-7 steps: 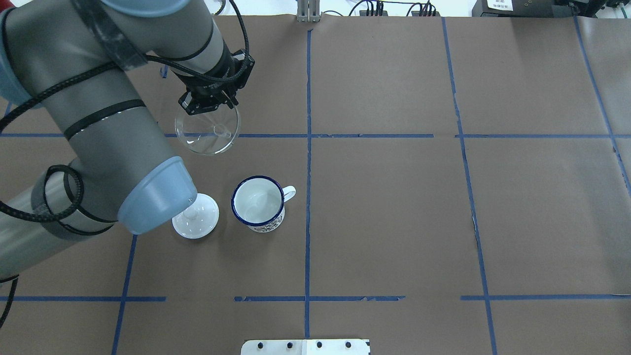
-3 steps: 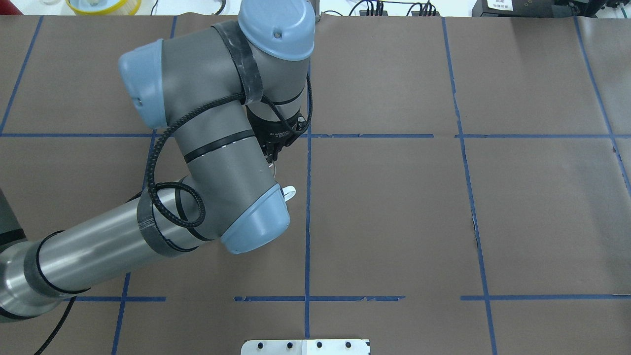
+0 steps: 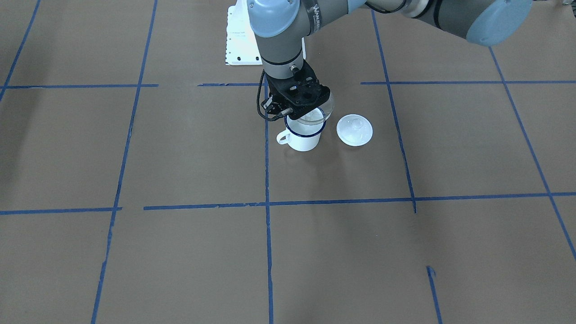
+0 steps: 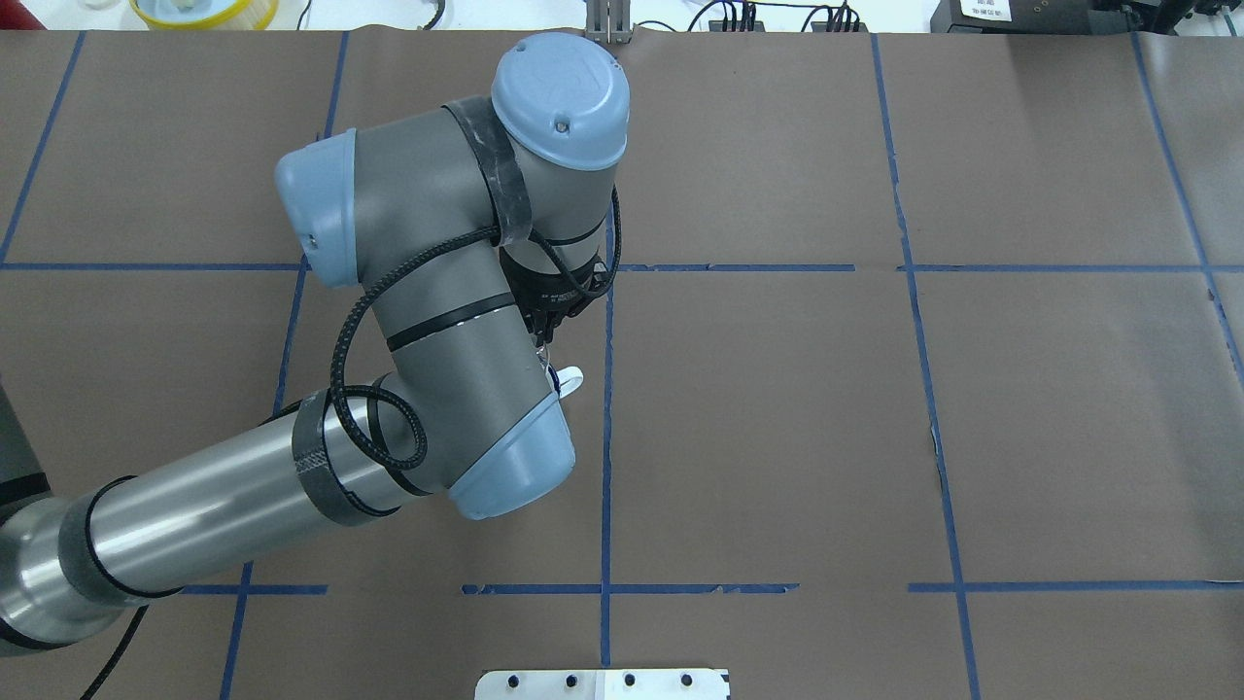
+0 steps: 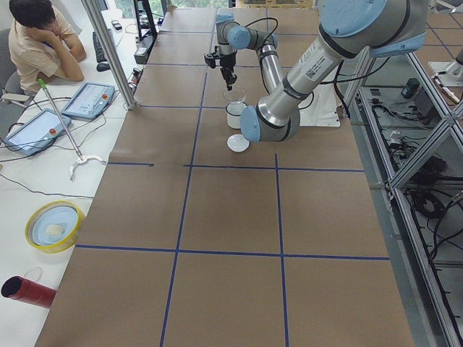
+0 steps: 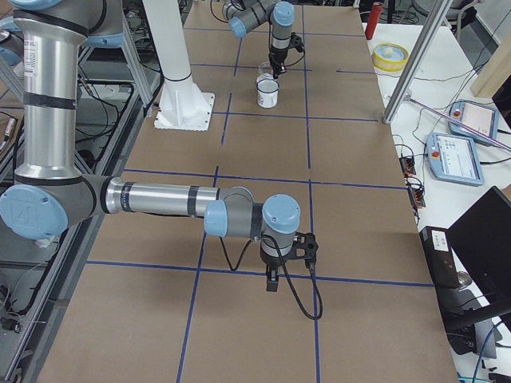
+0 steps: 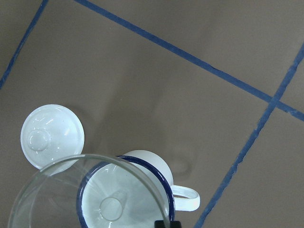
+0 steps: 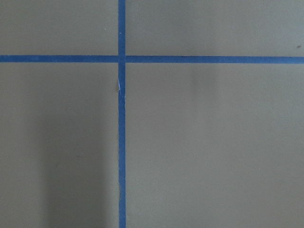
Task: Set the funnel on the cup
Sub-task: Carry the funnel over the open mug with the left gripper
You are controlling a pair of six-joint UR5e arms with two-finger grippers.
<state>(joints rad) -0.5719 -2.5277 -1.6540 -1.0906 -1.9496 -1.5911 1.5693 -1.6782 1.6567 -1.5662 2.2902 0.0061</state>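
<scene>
A table [image 3: 180,157] covered in brown paper with a grid of blue tape is carrying everything. The grey left arm [image 4: 437,292] with pale blue joint caps is bending over the middle of the table and is hiding most of the cup in the overhead view. The right arm [image 6: 160,198] is stretching low over bare paper, well apart from the task's things. Its right gripper [image 6: 272,279] is pointing down, but I cannot tell how far it is open. The left gripper [image 3: 293,111] is pinching the rim of the funnel between closed fingers.

A white enamel mug with a dark blue rim, the cup [image 3: 303,140], is standing upright with its loop handle pointing to the robot's right. A round white knobbed lid [image 3: 354,130] is lying just beside it on the robot's left. The small clear funnel [image 7: 90,199] is hanging over the cup, its narrow spout [image 7: 111,209] pointing into the mouth and its wide rim overhanging toward the lid. Whether it is touching the cup I cannot tell.
</scene>
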